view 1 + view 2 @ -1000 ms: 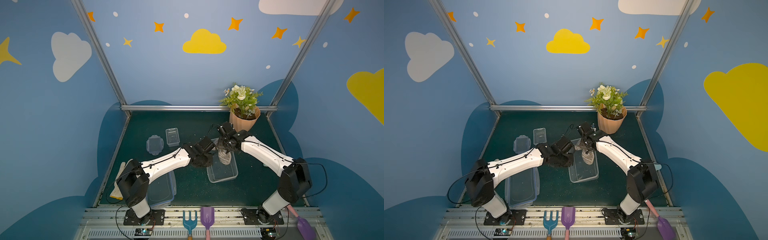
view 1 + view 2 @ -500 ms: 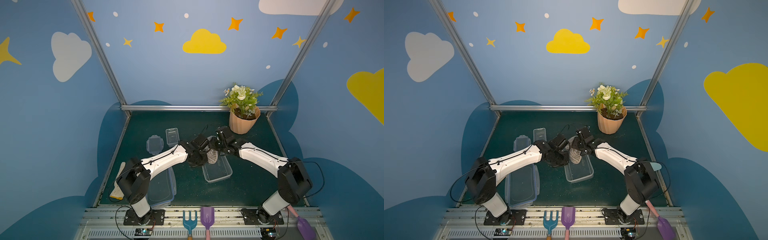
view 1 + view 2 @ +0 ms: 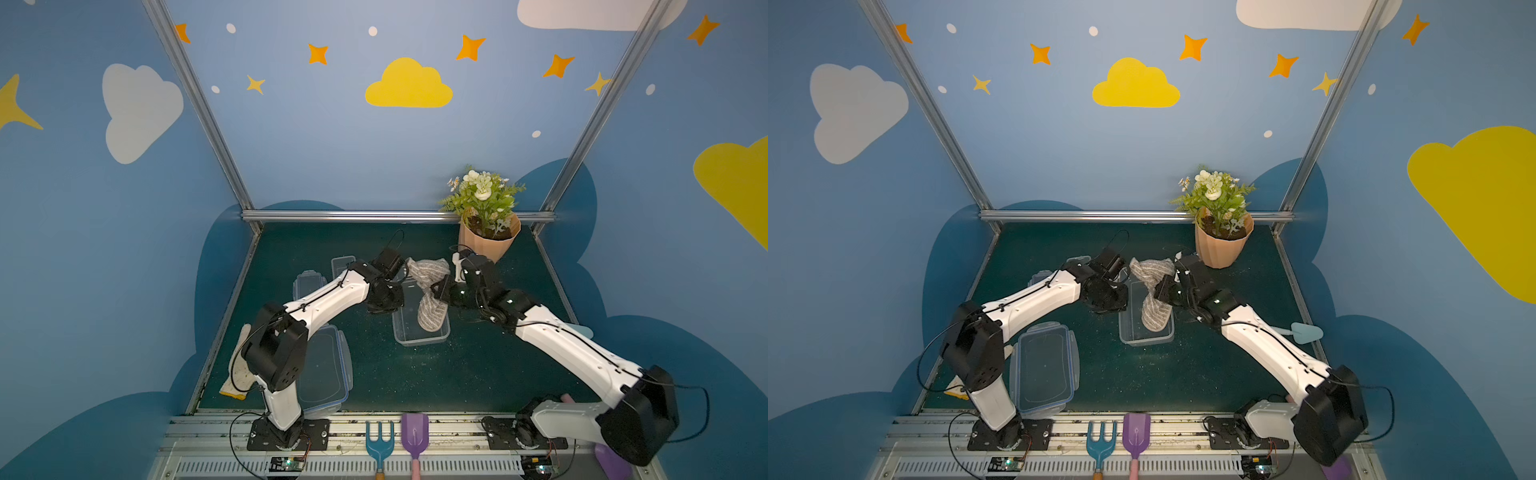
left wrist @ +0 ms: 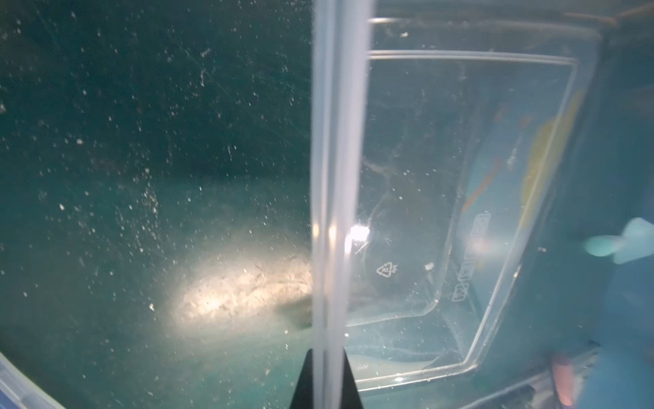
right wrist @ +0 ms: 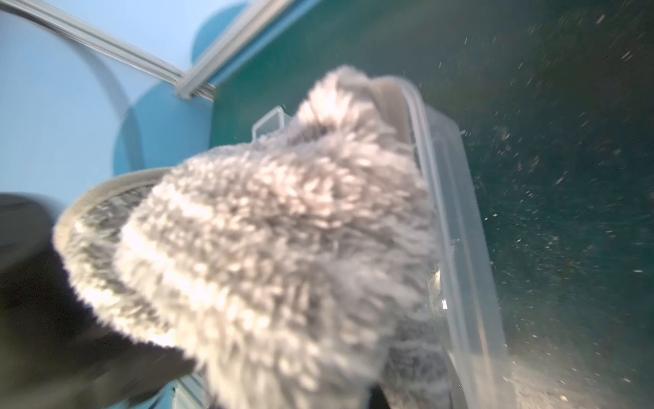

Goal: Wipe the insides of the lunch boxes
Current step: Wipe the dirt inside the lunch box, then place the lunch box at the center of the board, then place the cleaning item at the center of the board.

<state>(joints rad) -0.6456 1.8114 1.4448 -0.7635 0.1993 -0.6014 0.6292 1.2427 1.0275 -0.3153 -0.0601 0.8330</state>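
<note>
With my left gripper clamping the rim of the large lunch box at mid-frame, I'd press the grey striped cloth, pinched in my right gripper, flat along its floor.

The large lunch box is clear plastic, rectangular with rounded corners. It stands open side up at the middle of the worktop, its long sides running near to far. A grey striped cloth hangs into it. The small lunch box, also clear, lies farther back on the left, well apart and partly hidden.
</note>
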